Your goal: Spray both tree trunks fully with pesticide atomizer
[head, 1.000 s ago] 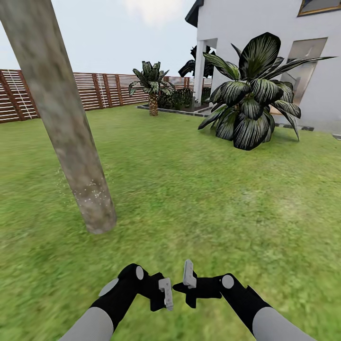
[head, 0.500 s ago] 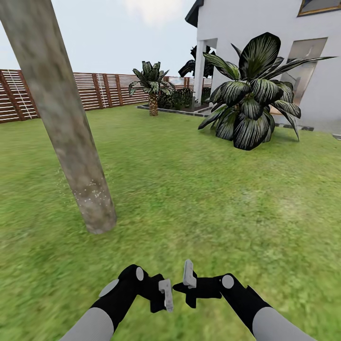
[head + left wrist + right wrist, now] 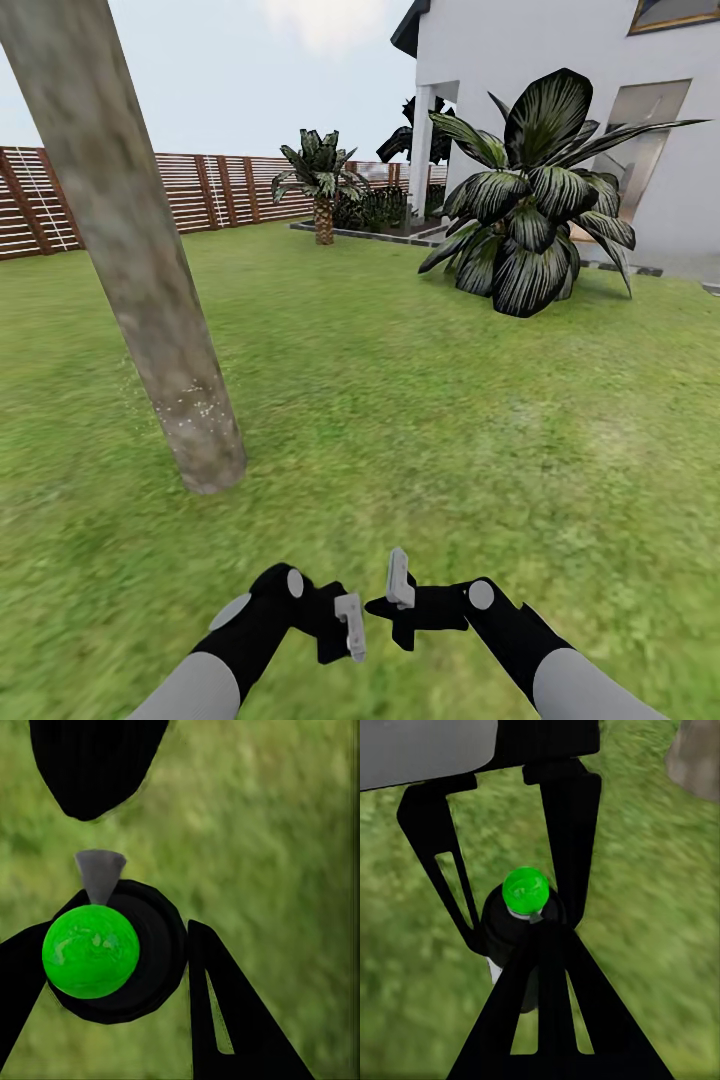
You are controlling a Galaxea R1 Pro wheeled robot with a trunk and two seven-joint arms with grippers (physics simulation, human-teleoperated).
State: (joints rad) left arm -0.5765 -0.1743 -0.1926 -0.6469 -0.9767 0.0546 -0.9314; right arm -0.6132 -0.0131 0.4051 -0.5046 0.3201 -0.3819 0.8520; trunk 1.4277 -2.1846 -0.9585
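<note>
The pesticide atomizer [image 3: 90,951] is a black bottle with a bright green round cap and a grey nozzle. My left gripper [image 3: 345,630] is shut on it, and its black fingers [image 3: 572,832] flank the bottle [image 3: 525,891] in the right wrist view. My right gripper [image 3: 398,585] hangs just beside the left one, fingers together, with its tips right by the bottle's neck. One tree trunk [image 3: 150,270], mottled grey-brown and thick, leans up from the lawn ahead on the left. Fine white specks dot its base [image 3: 195,410]. A corner of the trunk [image 3: 697,757] also shows in the right wrist view.
Green lawn [image 3: 420,420] stretches ahead. A large dark striped-leaf plant [image 3: 525,210] stands at the right before the white house [image 3: 560,60]. A short palm [image 3: 322,190] and a brown slat fence [image 3: 200,190] lie farther back.
</note>
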